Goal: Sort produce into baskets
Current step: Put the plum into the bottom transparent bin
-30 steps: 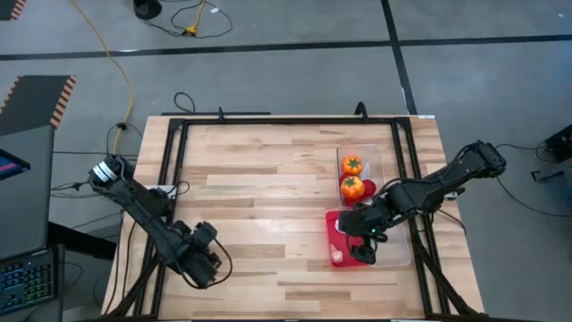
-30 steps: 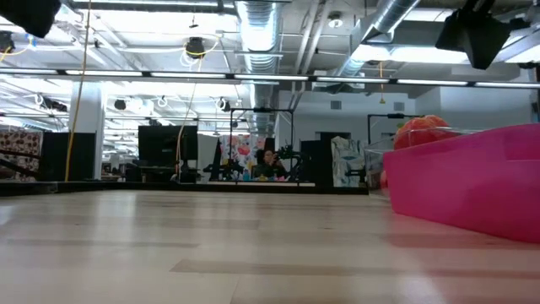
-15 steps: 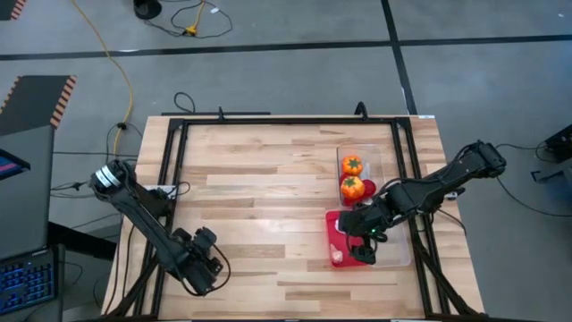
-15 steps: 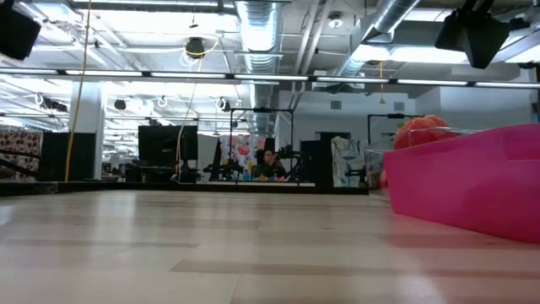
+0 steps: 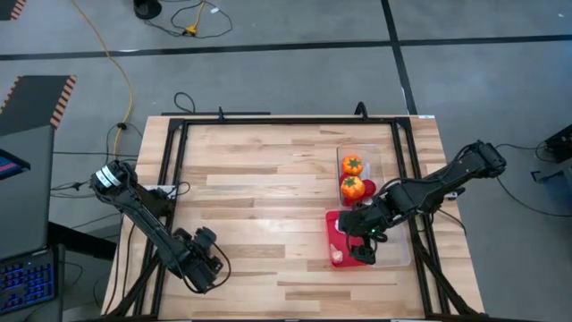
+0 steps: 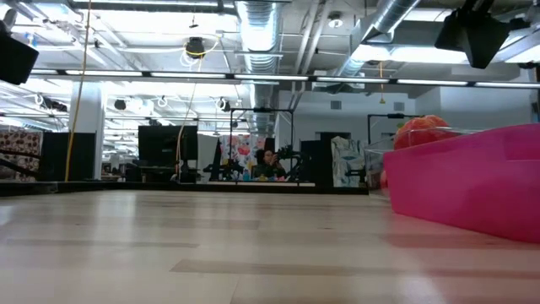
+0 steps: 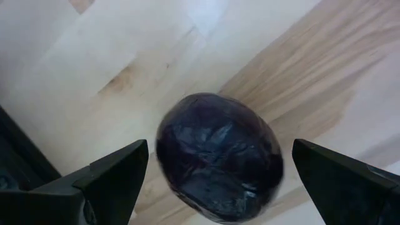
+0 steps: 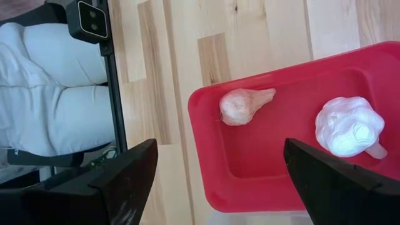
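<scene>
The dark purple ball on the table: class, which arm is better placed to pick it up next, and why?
The left arm. Its pincer is open directly over the dark purple ball, fingers on either side. The right pincer is open above the red basket holding two garlic bulbs, across the table.

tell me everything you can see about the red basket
The red basket is a shallow rectangular tray of solid, glossy red plastic with rounded corners and a raised rim. It sits flat on the wooden table, on its right half toward the near edge, with a clear basket just beyond it. Two white garlic bulbs lie inside, a smaller one and a larger one, apart from each other. The right gripper hovers open above it, not touching it.
</scene>
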Controlling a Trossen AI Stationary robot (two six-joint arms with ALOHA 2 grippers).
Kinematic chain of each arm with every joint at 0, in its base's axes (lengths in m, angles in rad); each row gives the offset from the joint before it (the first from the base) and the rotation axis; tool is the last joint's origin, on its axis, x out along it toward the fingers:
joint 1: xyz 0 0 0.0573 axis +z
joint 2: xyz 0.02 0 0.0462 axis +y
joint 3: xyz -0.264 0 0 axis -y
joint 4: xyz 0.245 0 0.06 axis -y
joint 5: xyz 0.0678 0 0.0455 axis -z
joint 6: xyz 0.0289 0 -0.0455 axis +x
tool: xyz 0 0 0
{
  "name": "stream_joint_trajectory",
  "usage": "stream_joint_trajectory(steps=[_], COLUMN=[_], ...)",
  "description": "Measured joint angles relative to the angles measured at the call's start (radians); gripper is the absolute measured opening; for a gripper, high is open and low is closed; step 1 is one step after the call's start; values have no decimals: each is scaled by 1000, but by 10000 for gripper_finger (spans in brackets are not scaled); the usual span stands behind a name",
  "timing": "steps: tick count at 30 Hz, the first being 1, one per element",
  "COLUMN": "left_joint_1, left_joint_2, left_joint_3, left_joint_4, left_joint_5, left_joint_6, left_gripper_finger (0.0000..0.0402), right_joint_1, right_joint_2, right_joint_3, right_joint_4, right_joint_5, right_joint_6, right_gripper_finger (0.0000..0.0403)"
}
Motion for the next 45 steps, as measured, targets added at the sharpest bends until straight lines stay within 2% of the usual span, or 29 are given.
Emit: stream_joint_trajectory(steps=[5, 15, 21, 28, 34, 39, 45], left_joint_1=[0, 1, 31, 136, 240, 324, 417], left_joint_2=[0, -1, -2, -2, -2, -2, -2], left_joint_3=[0, 0, 10, 103, 189, 224, 253], left_joint_4=[25, 46, 122, 186, 306, 545, 791], left_joint_5=[1, -11, -90, -265, -382, -374, -248], left_joint_6=[5, 8, 60, 305, 629, 919, 1175], left_gripper_finger=[367, 267, 255, 263, 264, 264, 264], right_joint_1=[0, 0, 0, -2, 0, 0, 0], right_joint_2=[0, 0, 0, 0, 0, 0, 0], right_joint_3=[0, 0, 0, 0, 0, 0, 0], right_joint_4=[2, 2, 10, 90, 218, 334, 430], right_joint_5=[0, 0, 55, 230, 333, 340, 340], right_joint_6=[0, -3, -3, -142, -377, -601, -831], right_gripper_finger=[375, 375, 375, 375, 375, 375, 375])
